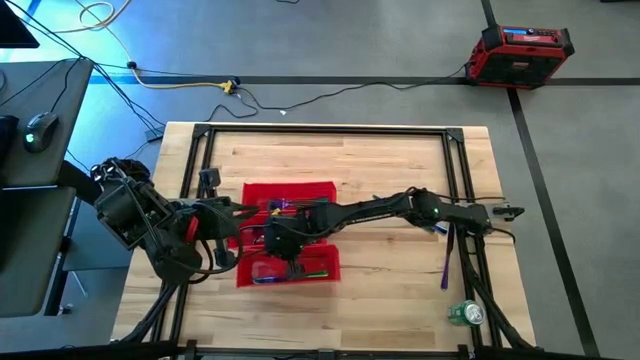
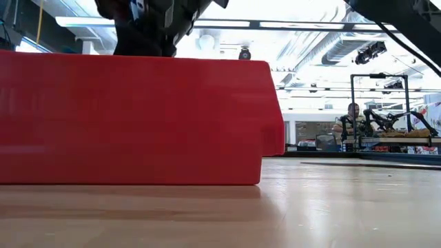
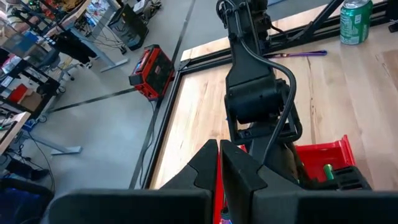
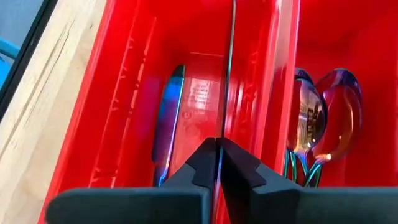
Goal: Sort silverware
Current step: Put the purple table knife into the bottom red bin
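Your right gripper (image 4: 218, 163) is clamped on a thin piece (image 4: 229, 74) edge-on, probably a knife, over the tray's (image 4: 127, 68) outer compartment, where another knife (image 4: 166, 124) lies. Spoons (image 4: 323, 115) fill the next compartment. Your left gripper (image 3: 219, 165) is closed, empty, beside the tray.

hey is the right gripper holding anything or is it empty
Holding something. The right gripper, over the red tray, is shut on a thin silverware piece seen edge-on.

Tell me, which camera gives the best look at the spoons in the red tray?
The right wrist view: the spoons fill its neighbouring compartment, bowls shiny and clear, beside the right gripper shut on a thin piece. The high view shows only tiny coloured specks in the red tray; the low view shows just its wall; the left wrist view shows none.
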Robot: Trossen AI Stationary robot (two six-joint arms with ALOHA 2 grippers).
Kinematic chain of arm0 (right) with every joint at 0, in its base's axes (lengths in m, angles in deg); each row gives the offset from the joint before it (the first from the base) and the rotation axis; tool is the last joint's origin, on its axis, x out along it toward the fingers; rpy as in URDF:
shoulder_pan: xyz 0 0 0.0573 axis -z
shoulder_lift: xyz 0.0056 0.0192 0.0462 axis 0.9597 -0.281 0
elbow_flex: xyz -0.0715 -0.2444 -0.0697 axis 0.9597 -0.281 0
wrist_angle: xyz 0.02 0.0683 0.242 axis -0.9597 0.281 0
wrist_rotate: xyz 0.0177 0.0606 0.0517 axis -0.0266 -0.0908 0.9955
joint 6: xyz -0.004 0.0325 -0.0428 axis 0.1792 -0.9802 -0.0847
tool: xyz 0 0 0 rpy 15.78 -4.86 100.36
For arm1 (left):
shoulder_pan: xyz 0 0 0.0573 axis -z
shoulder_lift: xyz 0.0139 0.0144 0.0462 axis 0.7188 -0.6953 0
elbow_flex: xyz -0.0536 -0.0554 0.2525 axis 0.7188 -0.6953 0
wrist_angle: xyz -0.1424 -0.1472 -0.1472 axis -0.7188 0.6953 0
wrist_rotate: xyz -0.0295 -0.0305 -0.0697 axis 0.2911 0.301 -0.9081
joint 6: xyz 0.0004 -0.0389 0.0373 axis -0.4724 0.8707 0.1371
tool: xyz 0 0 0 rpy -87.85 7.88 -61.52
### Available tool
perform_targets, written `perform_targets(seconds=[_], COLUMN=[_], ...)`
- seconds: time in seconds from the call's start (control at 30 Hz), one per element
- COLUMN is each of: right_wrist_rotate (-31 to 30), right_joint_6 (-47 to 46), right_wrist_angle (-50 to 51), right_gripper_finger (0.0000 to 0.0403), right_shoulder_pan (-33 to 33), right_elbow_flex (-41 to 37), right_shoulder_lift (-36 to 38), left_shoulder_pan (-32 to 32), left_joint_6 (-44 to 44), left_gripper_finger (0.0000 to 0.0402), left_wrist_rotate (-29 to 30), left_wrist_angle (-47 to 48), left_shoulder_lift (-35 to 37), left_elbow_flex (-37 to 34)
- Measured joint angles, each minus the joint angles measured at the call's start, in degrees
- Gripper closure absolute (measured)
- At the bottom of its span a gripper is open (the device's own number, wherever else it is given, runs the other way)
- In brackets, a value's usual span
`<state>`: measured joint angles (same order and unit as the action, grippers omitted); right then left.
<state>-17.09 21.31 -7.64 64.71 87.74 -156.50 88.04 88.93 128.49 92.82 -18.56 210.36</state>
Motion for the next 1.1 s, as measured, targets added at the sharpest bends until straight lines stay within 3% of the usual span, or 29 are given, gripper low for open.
perform_targets(seconds=[0.3, 0.43, 0.7, 0.93, 1.1], right_wrist_rotate=[-0.9, -3.7, -9.4, -9.3, -14.9], right_joint_6=[3.3, 6.7, 10.3, 0.8, -7.2], right_wrist_angle=[-3.5, -2.1, 10.9, 31.9, 34.9], right_gripper_finger=[0.0272, 0.0239, 0.0238, 0.0241, 0.0241], right_shoulder_pan=[-0.7, -2.2, -6.0, -7.7, -8.4], right_elbow_flex=[0.0, 1.0, 1.3, -1.1, -11.0], right_shoulder_lift=[0.1, 1.1, 7.7, 15.1, 23.9], left_shoulder_pan=[0.0, 0.0, 0.1, 0.4, 0.3], left_joint_6=[0.0, 0.2, 1.3, 2.9, 3.8], left_gripper_finger=[0.0401, 0.0401, 0.0401, 0.0401, 0.0401], left_wrist_rotate=[-0.2, -0.9, -3.5, -3.3, 0.4], left_wrist_angle=[0.0, 0.0, 0.0, 0.0, -0.3], left_shoulder_lift=[0.0, 0.0, 0.0, 0.0, -0.2], left_elbow_flex=[0.0, 0.0, 0.0, 0.0, -2.6])
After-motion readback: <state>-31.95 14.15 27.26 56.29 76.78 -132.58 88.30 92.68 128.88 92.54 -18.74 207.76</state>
